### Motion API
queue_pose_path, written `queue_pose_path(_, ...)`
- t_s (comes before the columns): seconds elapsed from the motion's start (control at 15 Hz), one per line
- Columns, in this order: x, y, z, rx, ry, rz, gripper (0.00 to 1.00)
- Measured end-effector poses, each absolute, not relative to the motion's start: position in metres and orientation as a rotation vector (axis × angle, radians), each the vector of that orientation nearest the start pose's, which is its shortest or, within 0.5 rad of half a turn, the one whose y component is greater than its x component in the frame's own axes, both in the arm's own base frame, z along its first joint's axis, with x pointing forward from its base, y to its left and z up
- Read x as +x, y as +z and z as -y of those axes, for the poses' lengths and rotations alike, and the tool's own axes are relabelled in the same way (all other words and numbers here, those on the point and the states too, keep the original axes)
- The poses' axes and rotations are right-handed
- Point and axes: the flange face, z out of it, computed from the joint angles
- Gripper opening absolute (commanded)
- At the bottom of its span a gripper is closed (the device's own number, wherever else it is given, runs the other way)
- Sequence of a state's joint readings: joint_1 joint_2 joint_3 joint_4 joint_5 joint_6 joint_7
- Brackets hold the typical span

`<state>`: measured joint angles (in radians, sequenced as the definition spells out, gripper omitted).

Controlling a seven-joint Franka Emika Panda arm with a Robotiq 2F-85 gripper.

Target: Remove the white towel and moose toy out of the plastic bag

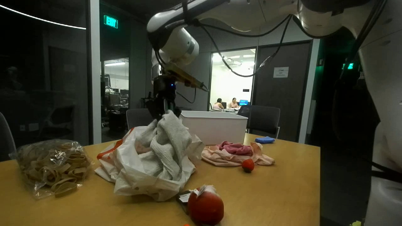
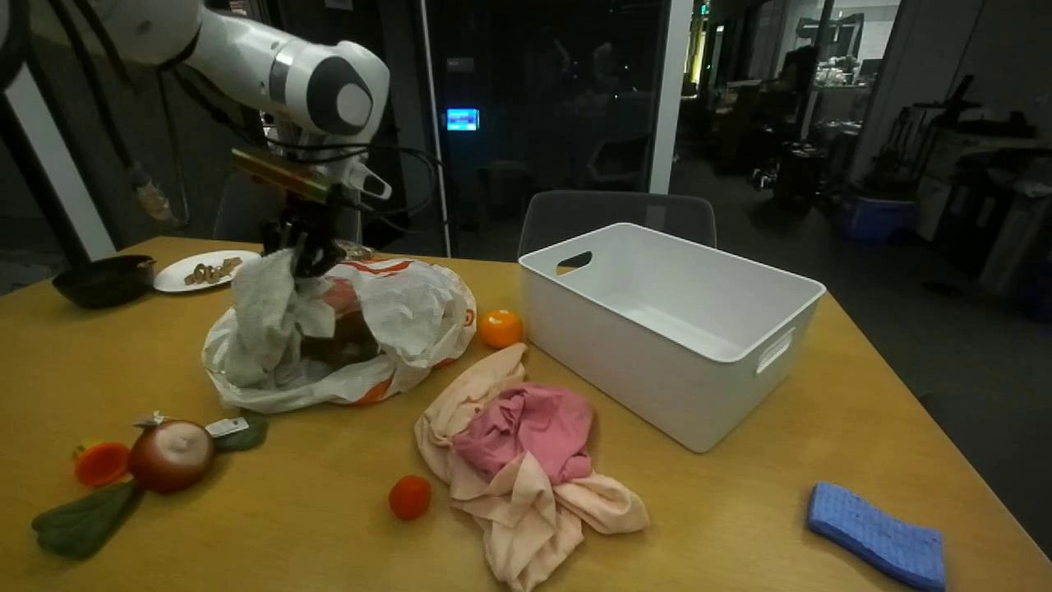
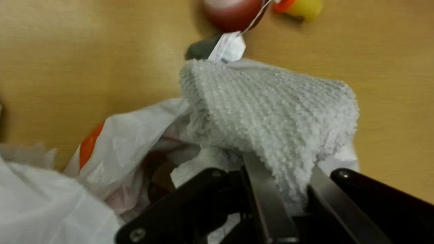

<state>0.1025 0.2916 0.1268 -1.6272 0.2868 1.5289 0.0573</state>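
Although a good part of the towel (image 1: 171, 147) is up out of the bag (image 1: 135, 183), the job looks, as I judge it, less than half done. The hand (image 3: 284, 166) is clamped on a fold of that towel: in the wrist view the cloth sits pinched between its two fingers (image 3: 269, 206), and in both exterior views it rises to a peak at their tips. From there the rest hangs down to the gaping mouth of the bag, its lower folds lying in it or over its edge, so the towel cannot be counted as removed. Where its far end lies, I cannot tell.

The bag rests crumpled on the surface (image 1: 267, 194). Within it, just beside the towel, a brown shape (image 2: 345, 339) shows in an exterior view, with a pink patch (image 2: 339, 296) above it. That brown shape may well be the moose toy, though too little of it is in sight to be sure; I can make out no moose outside the bag, so that half of the work seems not yet begun.

What is left, then, is probably this: lift the towel until its last fold leaves the bag, set it down and let go, and only afterwards reach in for the toy. Because cloth and brown shape lie so close together, the pull could drag the bag along or tip the toy about.
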Motion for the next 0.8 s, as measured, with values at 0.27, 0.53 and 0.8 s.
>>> queue_pose_path(0.27,0.547,0.513,-0.147,-2.784,0.824,-0.01,0.05)
queue_pose_path(0.53,0.51,0.575,-0.124,-2.893,0.98,-0.242,0.05)
queue_pose_path(0.8,0.487,0.608,-0.1,-3.07,1.001,-0.446,0.05)
